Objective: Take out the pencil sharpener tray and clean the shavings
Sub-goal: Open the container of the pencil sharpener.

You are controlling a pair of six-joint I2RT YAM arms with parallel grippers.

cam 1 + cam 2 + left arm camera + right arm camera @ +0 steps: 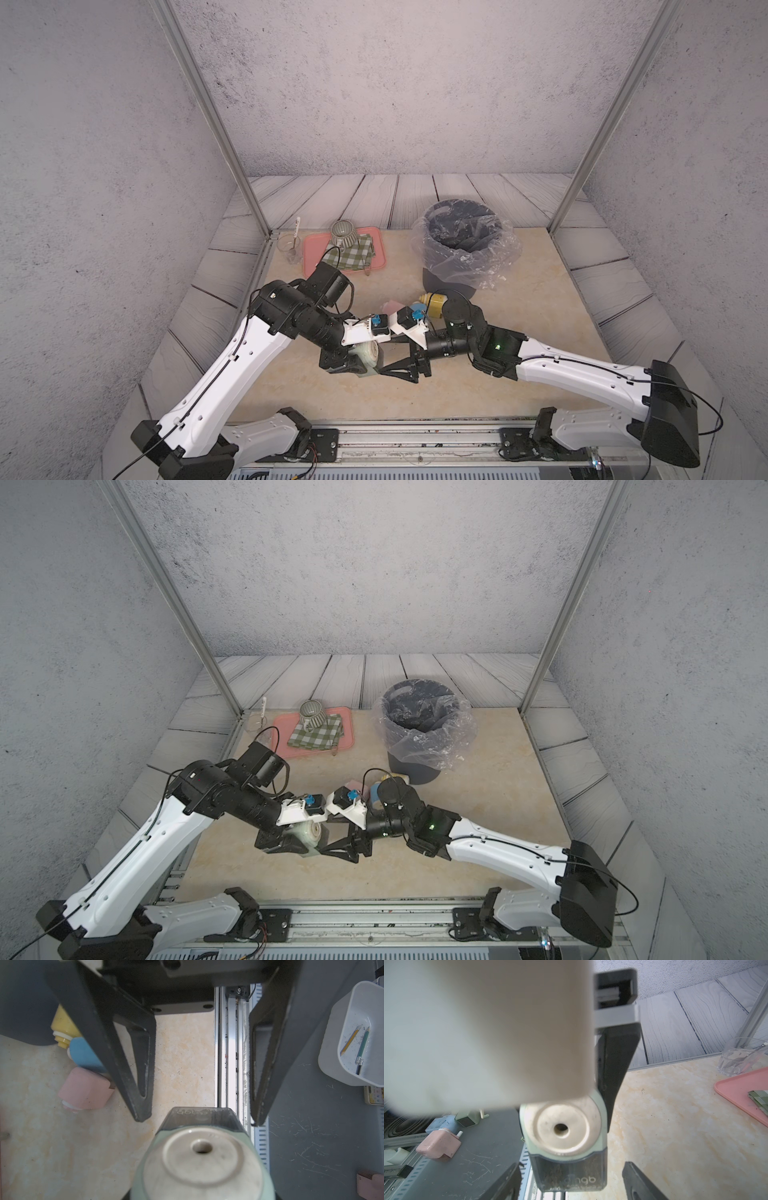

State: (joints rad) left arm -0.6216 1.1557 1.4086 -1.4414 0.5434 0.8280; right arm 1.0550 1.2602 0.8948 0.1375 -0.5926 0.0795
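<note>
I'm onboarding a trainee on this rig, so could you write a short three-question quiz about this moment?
1. True or false: the right gripper has its jaws clamped on the dark tray.
2. What grips the green pencil sharpener? A) left gripper B) right gripper C) nothing
3. Fill in: the dark tray gets emptied into the plastic-lined grey ___.
Key: 1 false, the jaws stand open either side of it; 2 A; 3 bin.

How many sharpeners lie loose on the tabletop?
3, clustered near the bin: yellow sharpener, blue sharpener, pink sharpener. The arms may hide others.
</note>
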